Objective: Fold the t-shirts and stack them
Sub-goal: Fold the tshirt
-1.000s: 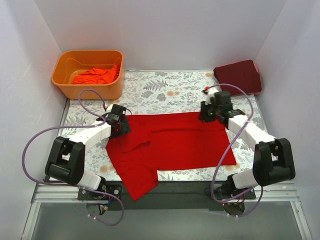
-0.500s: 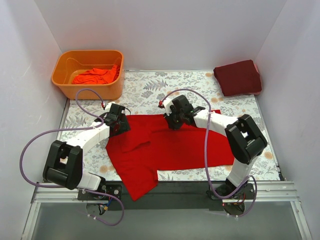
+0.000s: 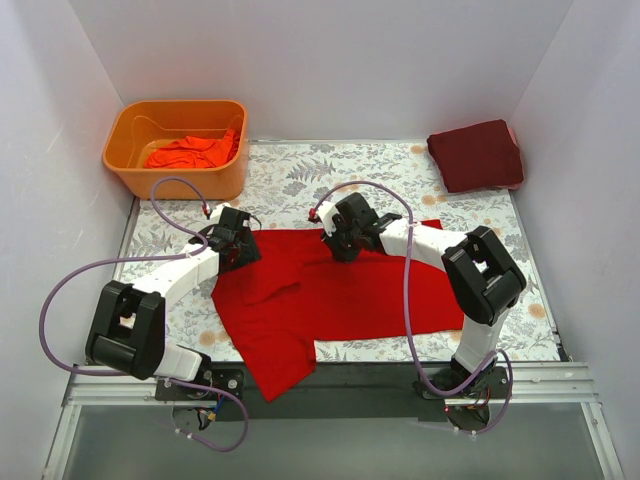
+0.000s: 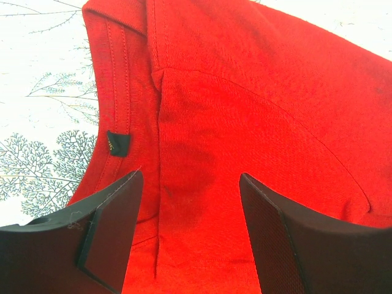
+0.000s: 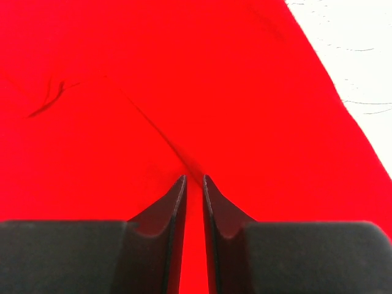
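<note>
at t-shirt far edge: right hand pinches cloth, left hand spread.

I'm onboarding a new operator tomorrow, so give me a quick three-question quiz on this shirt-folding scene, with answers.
1. True or false: the maroon t-shirt lies folded, apart from the other shirts.
2. Which gripper pinches the bright red t-shirt? A: left gripper. B: right gripper.
3. What lies in the orange tub?
Key: 1 true; 2 B, the left one stands open over the cloth; 3 an orange-red t-shirt.
</note>
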